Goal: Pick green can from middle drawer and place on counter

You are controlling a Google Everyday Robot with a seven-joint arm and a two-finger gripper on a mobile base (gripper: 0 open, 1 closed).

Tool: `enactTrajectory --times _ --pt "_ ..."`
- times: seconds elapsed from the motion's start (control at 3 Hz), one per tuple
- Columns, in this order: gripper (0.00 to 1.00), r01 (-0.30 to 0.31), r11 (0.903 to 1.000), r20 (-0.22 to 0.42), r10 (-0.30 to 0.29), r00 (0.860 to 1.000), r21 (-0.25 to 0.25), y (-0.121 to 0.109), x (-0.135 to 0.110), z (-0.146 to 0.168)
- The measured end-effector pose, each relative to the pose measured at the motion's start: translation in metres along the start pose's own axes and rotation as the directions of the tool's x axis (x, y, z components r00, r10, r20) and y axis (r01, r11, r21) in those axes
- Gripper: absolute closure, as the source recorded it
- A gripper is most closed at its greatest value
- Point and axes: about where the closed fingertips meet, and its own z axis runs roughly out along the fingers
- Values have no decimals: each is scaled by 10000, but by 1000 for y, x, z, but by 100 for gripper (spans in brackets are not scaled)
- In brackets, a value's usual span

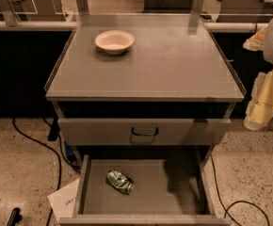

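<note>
The green can (120,181) lies on its side, dented, on the floor of the open middle drawer (174,192), left of the drawer's centre. The counter (164,65) is the flat grey cabinet top above it. My gripper (261,108) hangs at the right edge of the view, beside the counter's right front corner and off the cabinet. It is well above and to the right of the can and holds nothing that I can see.
A cream bowl (114,41) stands on the counter at the back left. A closed drawer with a dark handle (144,132) sits above the open one. Black cables (37,142) and a white sheet (66,201) lie on the speckled floor.
</note>
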Motion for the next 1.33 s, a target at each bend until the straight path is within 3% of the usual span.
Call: enactTrajectory --times 0.67,1.0,1.33 --pt "0 -59 9999 261 55 9996 155 0 -4 1" --pt "0 -781 9964 982 744 9924 338 4 -9 17" --pt "0 -1670 9826 1773 1507 9725 811 8 -13 36"
